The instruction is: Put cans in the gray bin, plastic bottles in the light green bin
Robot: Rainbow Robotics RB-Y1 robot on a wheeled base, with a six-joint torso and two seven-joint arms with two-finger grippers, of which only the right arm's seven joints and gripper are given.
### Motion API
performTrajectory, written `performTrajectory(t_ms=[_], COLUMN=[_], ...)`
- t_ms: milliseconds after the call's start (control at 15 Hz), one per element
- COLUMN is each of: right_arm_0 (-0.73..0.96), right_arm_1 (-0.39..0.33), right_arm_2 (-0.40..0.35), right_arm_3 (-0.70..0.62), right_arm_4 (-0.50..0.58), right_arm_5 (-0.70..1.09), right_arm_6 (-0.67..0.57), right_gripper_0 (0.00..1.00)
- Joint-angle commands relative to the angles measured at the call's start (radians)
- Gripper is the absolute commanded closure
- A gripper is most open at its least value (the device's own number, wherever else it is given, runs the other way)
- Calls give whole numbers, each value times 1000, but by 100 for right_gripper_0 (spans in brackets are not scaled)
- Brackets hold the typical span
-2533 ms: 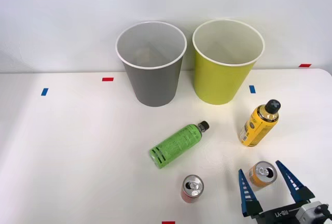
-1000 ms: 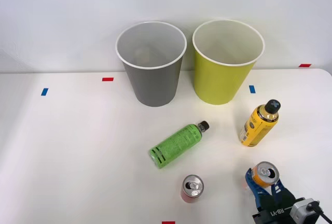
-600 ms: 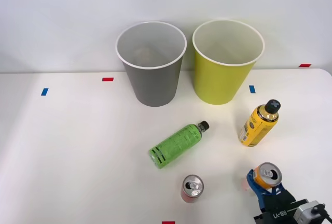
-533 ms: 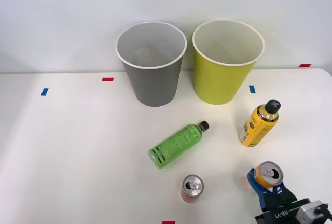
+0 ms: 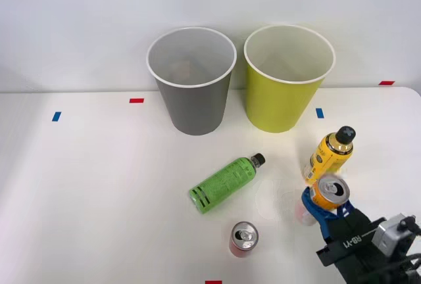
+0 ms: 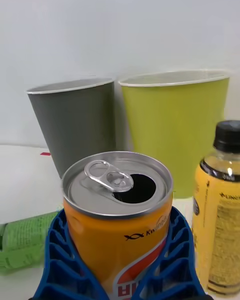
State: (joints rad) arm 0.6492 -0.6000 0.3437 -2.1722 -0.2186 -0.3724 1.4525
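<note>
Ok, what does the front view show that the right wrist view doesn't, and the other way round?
Front view alone: the red-pink can standing near the table's front edge, and the blue tape marks.

Right wrist view alone: the orange can's opened pull-tab mouth close up and the print on its side.

Both: the right gripper shut on the orange can, the gray bin, the light green bin, the upright yellow-orange bottle, and the green bottle lying down.
</note>
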Motion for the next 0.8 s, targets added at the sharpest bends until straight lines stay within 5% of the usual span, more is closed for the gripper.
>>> performTrajectory(t_ms=[67, 800], right_arm_0=[-59, -632], right_arm_1=[-15, 20], right_arm_2=[-25, 11], right_arm_3=[-138, -196], right_arm_4=[-19, -48], right_arm_5=[156, 601], right_arm_6=[-20, -307], right_gripper_0=[100, 100])
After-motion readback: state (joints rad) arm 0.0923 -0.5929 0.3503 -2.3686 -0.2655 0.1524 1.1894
